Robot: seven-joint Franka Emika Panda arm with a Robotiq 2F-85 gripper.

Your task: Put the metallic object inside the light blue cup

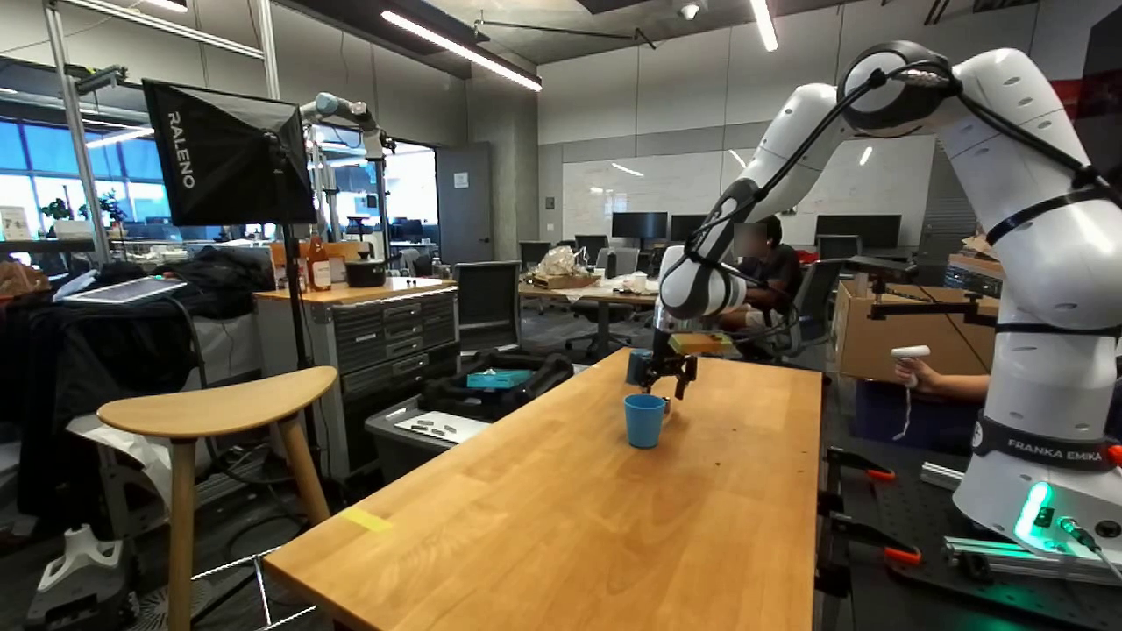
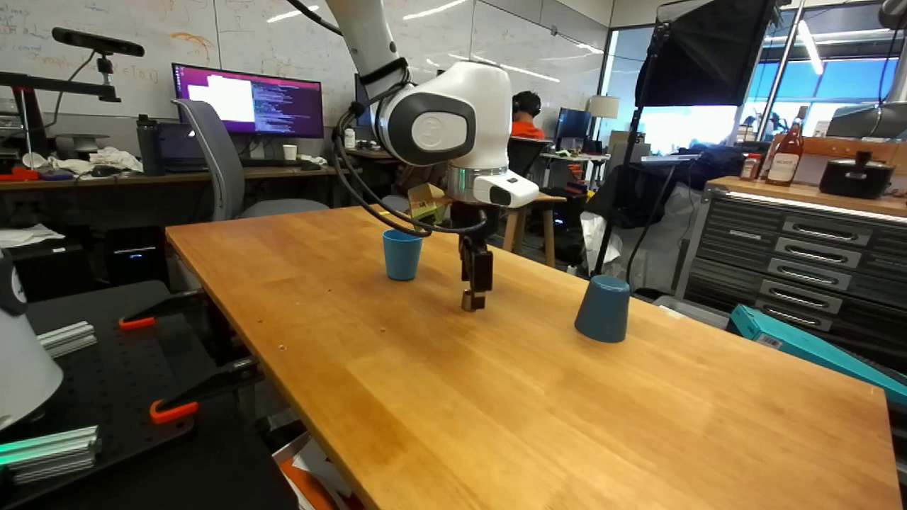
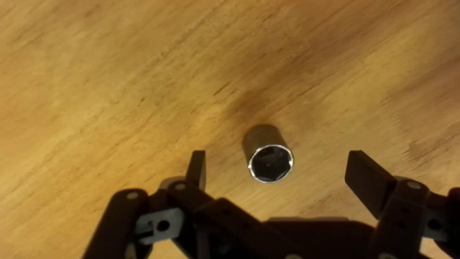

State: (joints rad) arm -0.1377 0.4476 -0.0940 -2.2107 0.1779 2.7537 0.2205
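The metallic object is a small silver socket standing on the wooden table with its open end up in the wrist view. It also shows, partly hidden by a finger, in an exterior view. My gripper is open, pointing down, with one finger on each side of the socket and gaps on both sides. It shows low over the table in both exterior views. The light blue cup stands upright near the gripper; it also shows in an exterior view. It is out of the wrist view.
A darker blue cup stands upside down on the table, on the other side of the gripper from the light blue cup. It is partly hidden behind the gripper in an exterior view. Clamps with orange tips sit along the table edge.
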